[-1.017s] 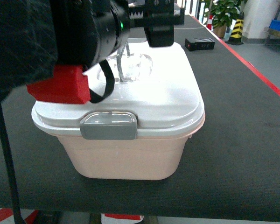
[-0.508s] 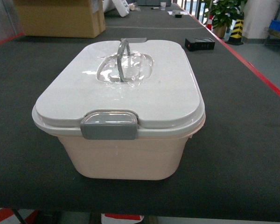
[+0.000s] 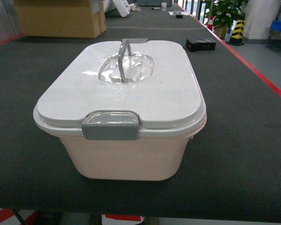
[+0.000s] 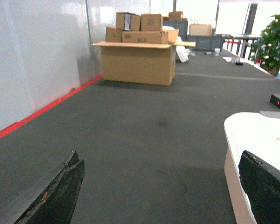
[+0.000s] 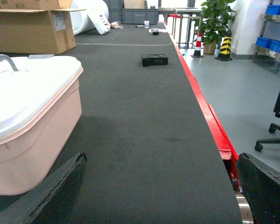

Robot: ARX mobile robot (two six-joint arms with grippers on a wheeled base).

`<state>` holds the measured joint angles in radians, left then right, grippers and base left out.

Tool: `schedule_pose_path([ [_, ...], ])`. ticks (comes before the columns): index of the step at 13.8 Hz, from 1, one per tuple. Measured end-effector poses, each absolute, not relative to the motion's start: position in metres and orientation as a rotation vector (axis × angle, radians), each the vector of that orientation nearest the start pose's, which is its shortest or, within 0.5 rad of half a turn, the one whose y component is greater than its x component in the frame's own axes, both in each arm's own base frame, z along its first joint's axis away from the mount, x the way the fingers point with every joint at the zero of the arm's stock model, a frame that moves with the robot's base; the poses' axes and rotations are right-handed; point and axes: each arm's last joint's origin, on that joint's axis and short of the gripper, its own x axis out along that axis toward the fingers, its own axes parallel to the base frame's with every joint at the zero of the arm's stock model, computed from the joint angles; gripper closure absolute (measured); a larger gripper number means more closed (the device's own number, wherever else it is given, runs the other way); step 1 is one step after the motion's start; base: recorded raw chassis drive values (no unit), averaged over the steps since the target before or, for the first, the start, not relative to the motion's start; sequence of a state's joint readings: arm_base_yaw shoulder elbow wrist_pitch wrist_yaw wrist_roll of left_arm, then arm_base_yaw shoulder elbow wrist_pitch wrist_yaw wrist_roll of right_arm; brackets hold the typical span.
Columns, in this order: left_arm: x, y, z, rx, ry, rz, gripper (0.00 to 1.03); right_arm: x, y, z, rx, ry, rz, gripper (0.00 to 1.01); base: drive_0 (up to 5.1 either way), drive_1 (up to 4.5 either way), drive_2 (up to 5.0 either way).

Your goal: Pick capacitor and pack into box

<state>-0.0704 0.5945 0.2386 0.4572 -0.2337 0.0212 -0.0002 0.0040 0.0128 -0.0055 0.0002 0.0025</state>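
Observation:
The box (image 3: 126, 154), a pale pink tub, stands mid-table with its white lid (image 3: 159, 93) on, grey latch (image 3: 111, 125) at the front and the handle (image 3: 124, 58) upright. No capacitor is in view. Neither arm shows in the head view. My left gripper (image 4: 161, 186) hangs open over bare dark mat, the box's edge (image 4: 233, 163) just inside its right finger (image 4: 266, 186). Open too, my right gripper (image 5: 161, 186) has nothing between its fingers, with the box (image 5: 32, 121) off to its left.
A brown cardboard carton (image 3: 61, 18) stands at the far left of the table (image 3: 243, 140), stacked with smaller cartons (image 4: 140, 28). A black device (image 3: 200, 44) lies far right. The red table edge (image 5: 214, 126) drops to the floor on the right, near an office chair (image 5: 277, 121).
One second ago an arm with a red part filled the upper left of the head view, over the lid. It withdrew, and the lid and carton now show fully.

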Motion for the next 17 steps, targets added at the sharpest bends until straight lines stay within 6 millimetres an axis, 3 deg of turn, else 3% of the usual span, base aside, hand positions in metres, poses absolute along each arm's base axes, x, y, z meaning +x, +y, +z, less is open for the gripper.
schedule_pose_path([
  [4,0.144,-0.003,0.234,-0.013,-0.119,0.155,0.05,0.097,0.000,0.167,0.002,-0.003,0.000,0.03,0.0,0.00,0.0],
  [5,0.143,-0.001,0.232,0.001,-0.045,0.089,0.13,0.097,0.000,0.167,0.003,-0.003,0.000,0.03,0.0,0.00,0.0],
  [9,0.129,0.000,0.204,0.004,0.004,-0.003,0.65,0.097,0.000,0.167,0.002,-0.003,0.000,0.03,0.0,0.00,0.0],
  [10,0.125,0.000,0.196,0.004,0.002,-0.002,0.88,0.097,0.000,0.167,0.002,-0.003,-0.001,0.03,0.0,0.00,0.0],
  [11,0.117,0.000,0.183,0.001,0.002,-0.002,1.01,0.097,0.000,0.167,0.002,-0.003,-0.001,0.03,0.0,0.00,0.0],
  [17,0.112,0.000,0.178,0.001,0.002,-0.002,1.01,0.097,0.000,0.167,0.002,-0.003,0.000,0.03,0.0,0.00,0.0],
])
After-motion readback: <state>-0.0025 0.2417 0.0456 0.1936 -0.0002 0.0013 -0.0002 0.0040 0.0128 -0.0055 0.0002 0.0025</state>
